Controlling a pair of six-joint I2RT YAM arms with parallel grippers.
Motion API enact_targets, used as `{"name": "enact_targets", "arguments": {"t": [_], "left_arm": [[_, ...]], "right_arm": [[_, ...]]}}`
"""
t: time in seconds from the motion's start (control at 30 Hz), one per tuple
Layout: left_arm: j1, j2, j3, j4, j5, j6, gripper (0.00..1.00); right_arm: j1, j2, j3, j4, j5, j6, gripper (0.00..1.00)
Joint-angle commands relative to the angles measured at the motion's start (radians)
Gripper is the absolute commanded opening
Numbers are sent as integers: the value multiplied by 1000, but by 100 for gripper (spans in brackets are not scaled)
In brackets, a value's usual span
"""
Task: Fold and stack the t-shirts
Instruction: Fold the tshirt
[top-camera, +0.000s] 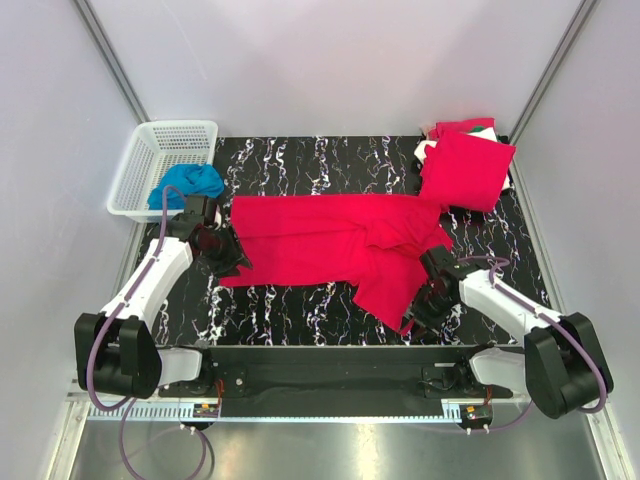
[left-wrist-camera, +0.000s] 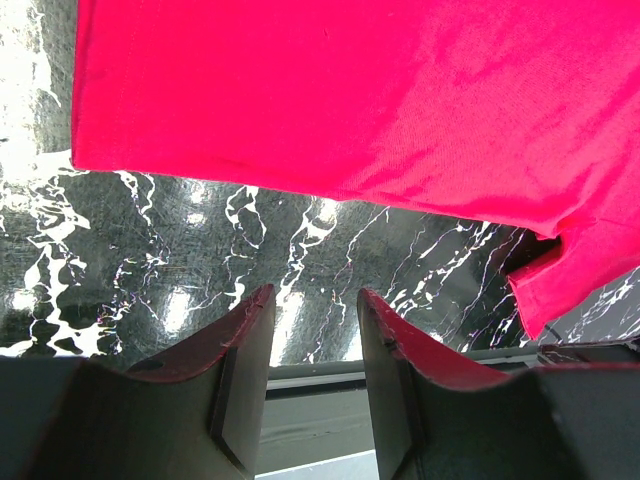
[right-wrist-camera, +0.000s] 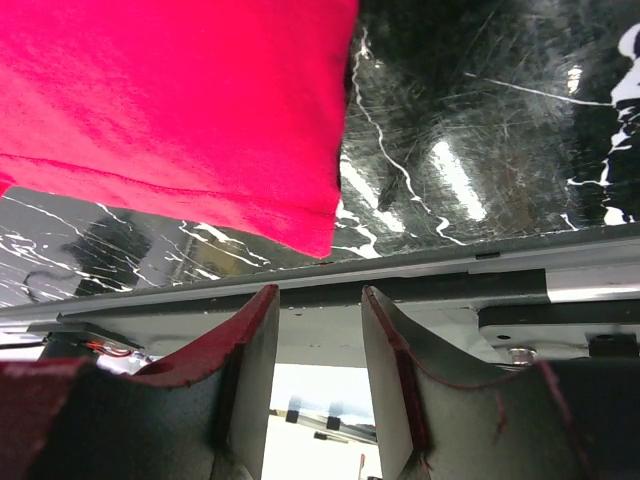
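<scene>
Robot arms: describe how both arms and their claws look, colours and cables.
The left arm and right arm match: white links, bulky black joints, and a greyish-purple cable looping along each. The left claw and right claw each have two flat dark fingers with reddish edges.

Red t-shirt (top-camera: 320, 245) spread flat centre, right end bunched; folded red stack (top-camera: 467, 170) far-right corner, white-green beneath.

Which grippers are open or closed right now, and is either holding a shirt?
Left gripper: jaws open, nothing between them; the red t-shirt lies beyond the tips.
Right gripper: jaws open, holding nothing.
</scene>
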Motion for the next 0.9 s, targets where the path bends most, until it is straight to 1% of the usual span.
{"name": "enact_targets", "arguments": {"t": [0.0,0.17,0.37,0.6,0.87], "left_arm": [[4,-26,7,5,12,19,43],[7,-28,-5,7,1,25,43],[16,-35,-17,5,-13,31,43],[28,-17,-2,13,1,40,43],[42,-9,4,11,10,54,43]], "right_arm": [[11,-28,-14,3,30,31,46],[14,-13,-36,40,30,54,45],[33,27,-4,41,68,73,44],[45,119,39,66,68,88,44],[47,142,52,81,70,94,43]]}}
